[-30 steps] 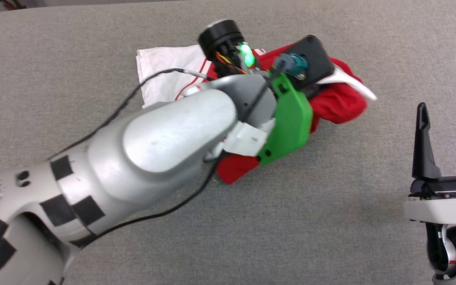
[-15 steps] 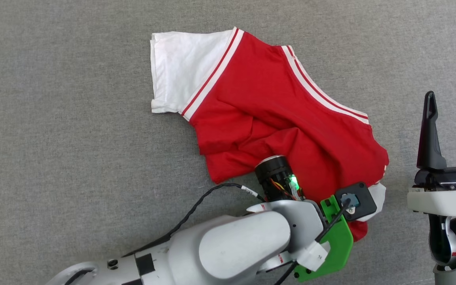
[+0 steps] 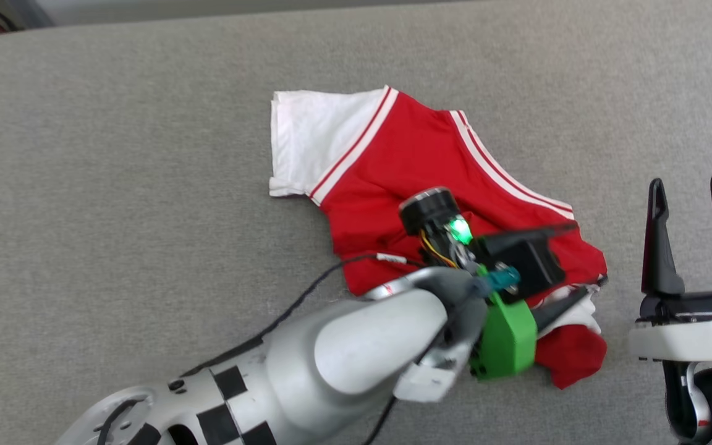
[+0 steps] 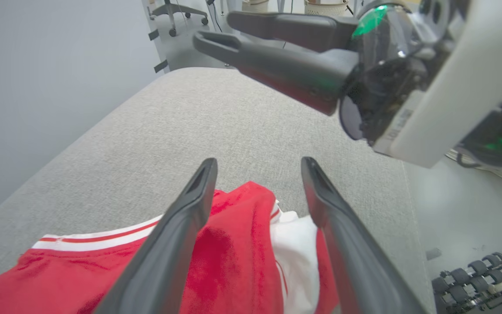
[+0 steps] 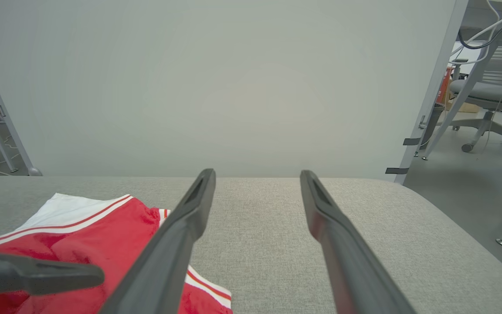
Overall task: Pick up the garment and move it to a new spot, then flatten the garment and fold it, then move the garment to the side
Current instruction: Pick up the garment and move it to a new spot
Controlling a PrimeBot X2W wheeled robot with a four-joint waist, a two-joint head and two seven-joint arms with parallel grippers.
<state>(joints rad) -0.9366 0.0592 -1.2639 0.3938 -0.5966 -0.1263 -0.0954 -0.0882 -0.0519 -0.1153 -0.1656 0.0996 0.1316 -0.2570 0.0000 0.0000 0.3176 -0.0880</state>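
Since half a second ago the left gripper (image 4: 258,168) has let go; its jaws stand wide, in the air above the red-and-white garment (image 3: 418,154) (nothing pinched), which lies rumpled on the grey surface (image 3: 146,185); the right gripper (image 3: 688,185), wide and empty, waits just beside; a lifting finger would snag nothing.

Grey fabric-covered bench (image 3: 115,185), on which a red sports jersey (image 3: 411,161) is laid directly. Its white sleeve (image 3: 313,136), edged with red-and-white striped trim, is spread flat on the side toward the far edge. The red body is creased and bunched toward the near edge. The jersey is seen well apart from the far edge.
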